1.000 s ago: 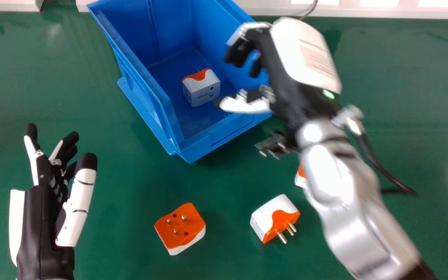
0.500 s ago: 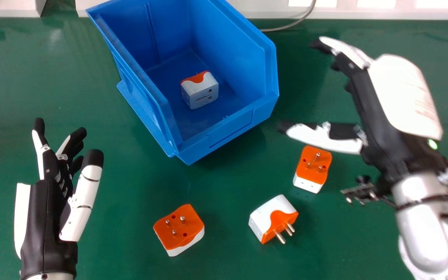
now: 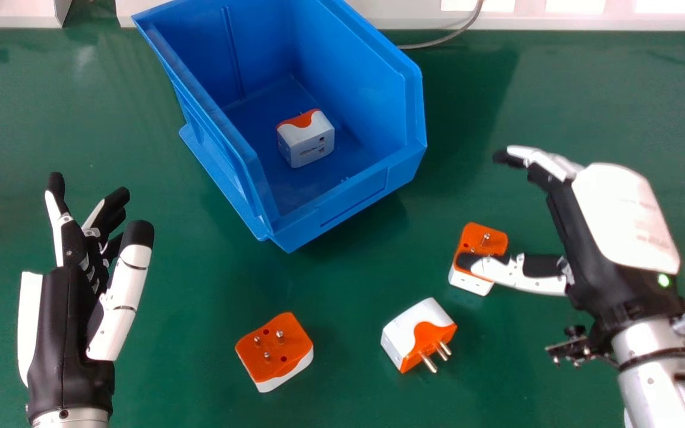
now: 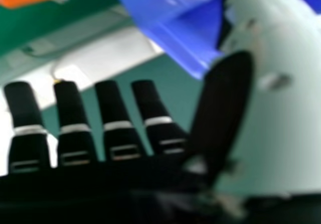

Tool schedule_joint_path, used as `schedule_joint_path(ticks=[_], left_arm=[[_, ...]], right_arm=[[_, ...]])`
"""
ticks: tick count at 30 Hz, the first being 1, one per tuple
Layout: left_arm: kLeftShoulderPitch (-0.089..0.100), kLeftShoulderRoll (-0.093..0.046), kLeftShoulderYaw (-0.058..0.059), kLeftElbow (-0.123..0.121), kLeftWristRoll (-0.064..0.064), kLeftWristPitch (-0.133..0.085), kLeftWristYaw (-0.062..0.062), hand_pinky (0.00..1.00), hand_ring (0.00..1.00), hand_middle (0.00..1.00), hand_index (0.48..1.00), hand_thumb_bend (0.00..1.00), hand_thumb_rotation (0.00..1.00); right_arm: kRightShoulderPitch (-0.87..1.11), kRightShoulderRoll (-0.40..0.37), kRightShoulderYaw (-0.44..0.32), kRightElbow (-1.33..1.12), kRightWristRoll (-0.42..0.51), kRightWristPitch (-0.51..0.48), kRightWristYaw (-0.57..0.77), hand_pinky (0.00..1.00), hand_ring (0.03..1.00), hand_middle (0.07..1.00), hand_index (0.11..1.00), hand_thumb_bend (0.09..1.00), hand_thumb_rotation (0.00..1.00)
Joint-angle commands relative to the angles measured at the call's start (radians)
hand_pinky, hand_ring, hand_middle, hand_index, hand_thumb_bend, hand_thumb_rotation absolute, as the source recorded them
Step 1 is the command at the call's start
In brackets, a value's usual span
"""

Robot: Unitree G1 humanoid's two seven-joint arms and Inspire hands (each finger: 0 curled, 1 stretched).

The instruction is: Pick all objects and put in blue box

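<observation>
In the head view my right hand [image 3: 592, 238] is open at the right, its thumb over the far-right orange and white adapter [image 3: 474, 284], hiding part of it; contact cannot be told. My left hand [image 3: 63, 321] stands open at the left, holding nothing. A second adapter [image 3: 417, 333] lies on its side near the middle, and a third [image 3: 275, 348] lies pins up to its left. Inside the blue box [image 3: 348, 205] sits another adapter [image 3: 307, 139]. In the right hand view my right hand [image 4: 118, 118] has relaxed fingers; the blue box [image 4: 175, 20] shows beyond the thumb.
A green table [image 3: 164, 392] carries everything. Along its far edge runs a pale ledge [image 3: 533, 21], with a grey cable [image 3: 443, 38] lying near it behind the blue box.
My right hand has swung from over the blue box to the right and then nearer the robot, its thumb now across the far-right adapter. The left hand has shifted only slightly.
</observation>
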Motion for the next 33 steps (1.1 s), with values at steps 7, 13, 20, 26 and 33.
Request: schedule_joint_path(ticks=[7, 13, 20, 26, 33], left_arm=[[0.002, 0.014, 0.006, -0.024, -0.003, -0.013, 0.004, 0.87, 0.90, 0.89, 0.897, 0.62, 0.75], [0.003, 0.013, 0.007, -0.026, -0.011, -0.010, 0.005, 0.87, 0.90, 0.89, 0.891, 0.61, 0.74], [0.009, 0.012, 0.009, -0.025, -0.017, -0.016, 0.005, 0.88, 0.91, 0.89, 0.893, 0.60, 0.74], [0.015, 0.010, 0.009, -0.032, -0.017, -0.012, 0.007, 0.88, 0.91, 0.89, 0.893, 0.60, 0.73], [0.020, 0.012, 0.009, -0.042, -0.014, -0.014, 0.006, 0.87, 0.91, 0.90, 0.903, 0.59, 0.74]], right_arm=[[-0.092, -0.034, 0.027, 0.137, -0.055, -0.012, -0.012, 0.65, 0.757, 0.787, 0.782, 0.532, 0.41], [-0.171, -0.039, 0.061, 0.270, -0.094, 0.013, -0.020, 0.65, 0.749, 0.782, 0.776, 0.548, 0.43], [-0.242, -0.036, 0.097, 0.378, -0.115, 0.050, -0.035, 0.65, 0.748, 0.778, 0.775, 0.556, 0.44], [-0.283, -0.025, 0.133, 0.444, -0.127, 0.086, -0.036, 0.66, 0.755, 0.782, 0.780, 0.545, 0.43], [-0.320, -0.017, 0.174, 0.497, -0.137, 0.123, -0.045, 0.67, 0.755, 0.784, 0.779, 0.546, 0.39]])
